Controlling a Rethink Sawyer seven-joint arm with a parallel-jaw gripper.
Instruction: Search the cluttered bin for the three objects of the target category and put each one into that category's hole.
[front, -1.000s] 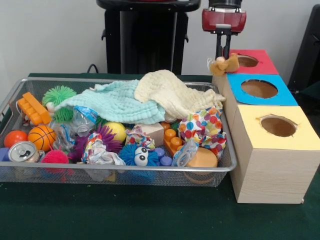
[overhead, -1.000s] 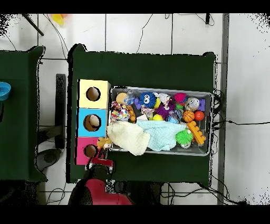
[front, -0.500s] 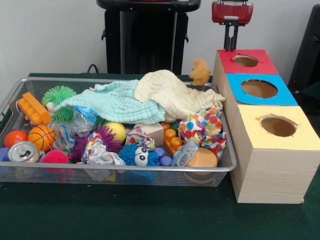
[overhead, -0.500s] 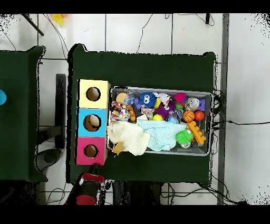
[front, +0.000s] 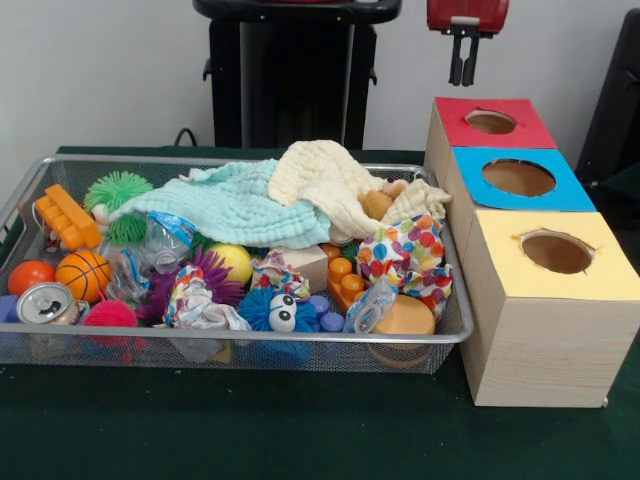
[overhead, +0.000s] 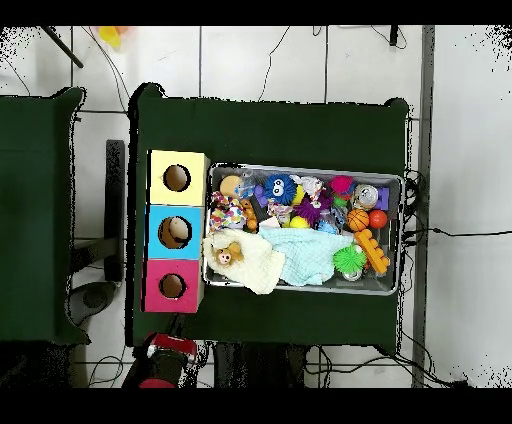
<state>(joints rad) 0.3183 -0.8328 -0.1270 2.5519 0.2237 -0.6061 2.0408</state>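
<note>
A small tan plush toy (front: 377, 203) lies on the pale yellow cloth (front: 330, 180) at the right end of the mesh bin (front: 250, 337); from overhead the plush toy (overhead: 228, 254) sits at the bin's end nearest the boxes. My gripper (front: 466, 80) hangs high behind the red box (front: 525, 128), closed and empty, its two fingers together. In the overhead view the gripper (overhead: 170, 346) is off the table's edge below the red box (overhead: 158, 272). The red box's hole (front: 491, 121) looks empty.
A blue box (front: 565, 190) and a yellow box (front: 600, 275) stand in a row in front of the red one. The bin holds a mint cloth (front: 235, 205), spiky balls, a basketball (front: 82, 274), a can (front: 45, 303), orange bricks and crumpled wrappers.
The plush toy left my gripper beside the red box, fell, and landed on the yellow cloth in the bin. My gripper rose and drew back, empty.
</note>
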